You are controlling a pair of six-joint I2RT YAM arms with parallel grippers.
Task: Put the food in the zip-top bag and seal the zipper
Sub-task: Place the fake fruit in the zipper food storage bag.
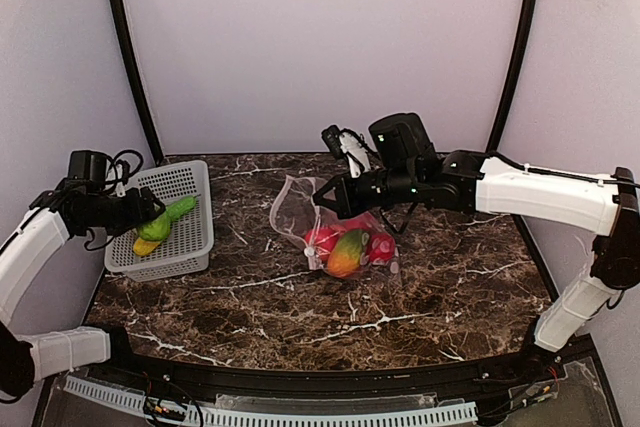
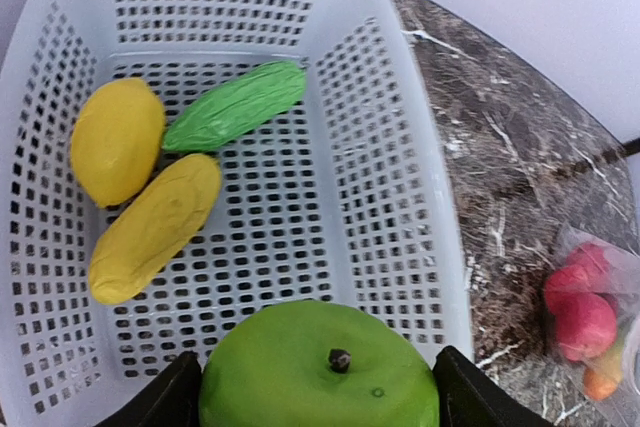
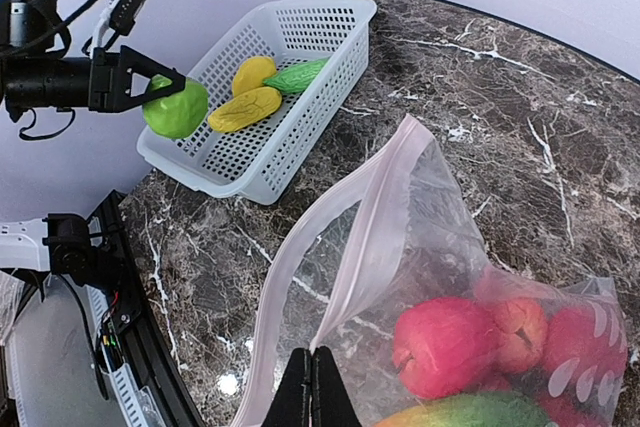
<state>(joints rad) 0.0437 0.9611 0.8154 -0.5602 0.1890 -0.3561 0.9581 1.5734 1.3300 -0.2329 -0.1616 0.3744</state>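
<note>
1. Nearest on the worktop (image 1: 450,287), around the middle, lies the zip-top bag (image 3: 440,237), already partly loaded. The red fruits (image 3: 447,345) are bunched inside it, and the orange-green piece (image 1: 346,252) lies against them at the near side.
2. Right at the bag's mouth, the right end effector (image 3: 311,377) is pinched tight on the rim. Its jaws are fully together on the plastic, lifting one lip so the opening gapes toward the basket side.
3. The zipper (image 3: 368,235), that pale pink strip, runs up both lips of the mouth, and the two sides are plainly apart. The seal is not made yet.
4. Over on the left, the left end effector (image 2: 318,397) has the green apple (image 2: 300,357) gripped, a finger on each flank and the stem facing the wrist camera. The apple is lifted clear above the near end of the white mesh basket (image 2: 385,147), well apart from the bag.
5. Beyond the apple, on the basket floor, three pieces wait: the yellow lemon (image 2: 117,139), the long yellow piece (image 2: 155,227) touching it, and the green cucumber (image 2: 236,105) angled across behind them.
6. My read is that the job is roughly halfway. Several pieces are bagged, one is in the air and three are left to fetch. After that the mouth must be pressed shut and the zipper run along its length.
</note>
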